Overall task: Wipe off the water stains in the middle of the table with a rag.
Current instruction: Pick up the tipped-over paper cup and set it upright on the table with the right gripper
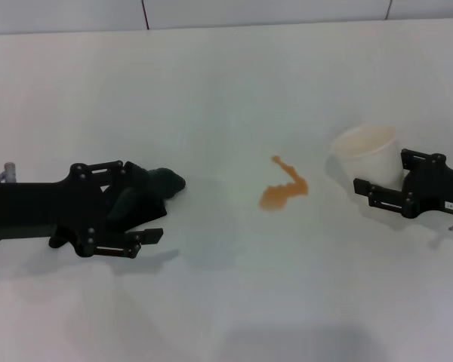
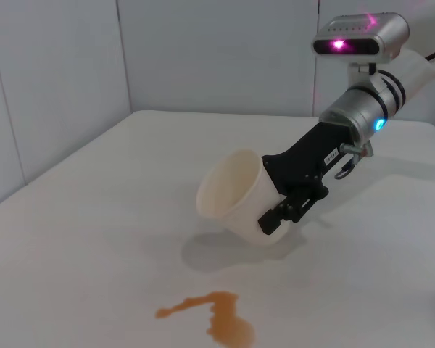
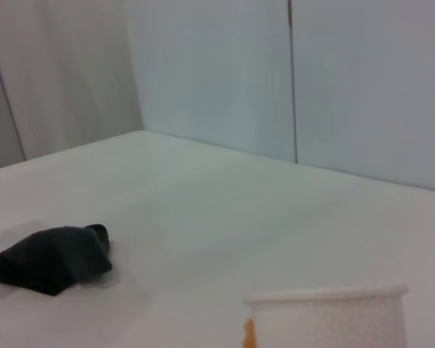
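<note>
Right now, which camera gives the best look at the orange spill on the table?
The head view: the water stains show whole from above, puddle and zigzag tail, between the rag and the cup. The left wrist view shows them low and cut by the frame edge. The right wrist view shows only a sliver beside the cup.
</note>
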`<act>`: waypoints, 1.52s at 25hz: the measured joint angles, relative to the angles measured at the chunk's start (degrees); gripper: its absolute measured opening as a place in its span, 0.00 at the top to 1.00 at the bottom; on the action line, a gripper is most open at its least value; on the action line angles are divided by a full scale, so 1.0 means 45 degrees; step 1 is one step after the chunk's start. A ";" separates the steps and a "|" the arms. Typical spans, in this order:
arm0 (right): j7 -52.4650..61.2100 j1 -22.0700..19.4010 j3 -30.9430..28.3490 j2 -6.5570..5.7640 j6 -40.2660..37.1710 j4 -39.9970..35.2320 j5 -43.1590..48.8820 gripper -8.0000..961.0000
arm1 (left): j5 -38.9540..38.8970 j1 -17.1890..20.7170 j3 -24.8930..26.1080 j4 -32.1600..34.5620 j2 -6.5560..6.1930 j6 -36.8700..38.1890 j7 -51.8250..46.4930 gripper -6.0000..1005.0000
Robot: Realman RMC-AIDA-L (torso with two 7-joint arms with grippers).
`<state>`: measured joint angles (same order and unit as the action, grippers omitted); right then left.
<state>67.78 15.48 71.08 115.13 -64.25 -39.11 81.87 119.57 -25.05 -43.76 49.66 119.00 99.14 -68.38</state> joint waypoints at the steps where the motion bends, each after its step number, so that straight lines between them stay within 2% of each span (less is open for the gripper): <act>1: -0.0002 0.0022 0.0033 0.0004 0.0000 0.0000 -0.0013 0.30 | -0.0005 0.0000 -0.0001 0.0000 0.0001 0.0000 0.0000 0.14; 32: 0.0132 0.0158 -0.0074 0.0022 0.0267 0.0579 -0.0081 0.29 | -0.0010 0.0000 -0.0039 -0.0001 0.0000 -0.0116 0.0079 0.14; 38: 0.0131 0.0092 -0.0085 0.0018 0.0269 0.0596 -0.0124 0.26 | -0.0010 0.0001 -0.0028 -0.0001 -0.0001 -0.0118 0.0079 0.14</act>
<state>68.37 15.89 70.70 115.21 -63.04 -36.43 81.31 119.53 -25.04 -43.89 49.66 119.00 98.60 -68.02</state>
